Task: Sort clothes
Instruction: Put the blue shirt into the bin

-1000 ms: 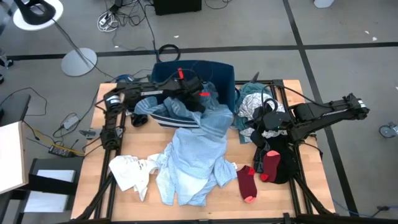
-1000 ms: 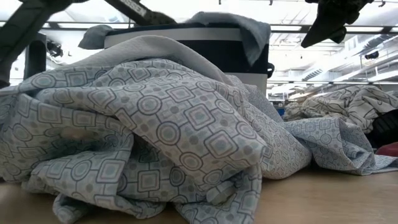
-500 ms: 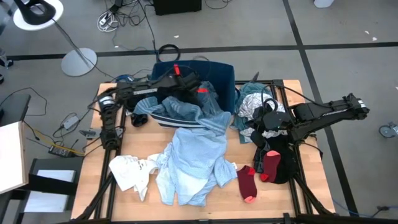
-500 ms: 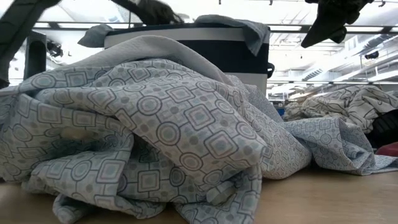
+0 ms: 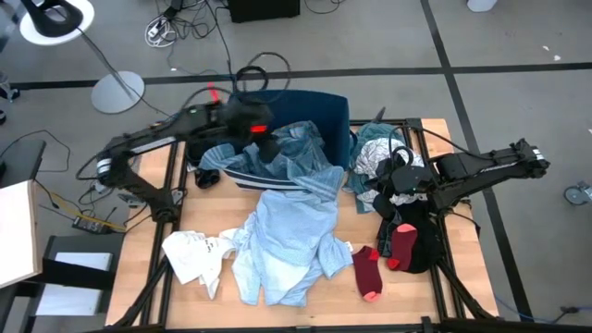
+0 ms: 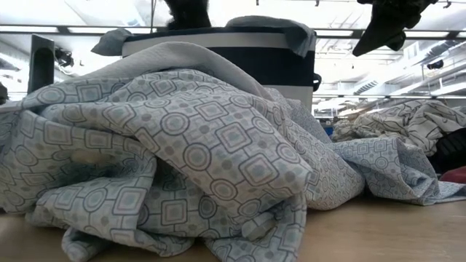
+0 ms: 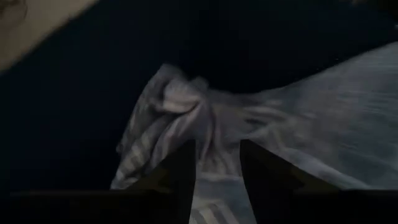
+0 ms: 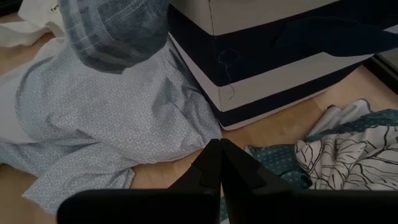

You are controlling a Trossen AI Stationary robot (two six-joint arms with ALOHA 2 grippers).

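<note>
My left gripper [image 7: 214, 163] is hanging parted over the navy bin [image 5: 314, 104], pinching nothing; the blue plaid shirt [image 5: 282, 153] is draping the bin's six o'clock rim. My right gripper [image 8: 219, 163] is sitting closed and empty at three o'clock. I'm worrying the shirt's weight is dragging it out. The bin's inside is too dark to read.

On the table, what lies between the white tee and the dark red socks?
In the high view, a light blue shirt lies spread between the white tee and the dark red socks. It overlaps the tee's edge and reaches the nearer sock.
</note>
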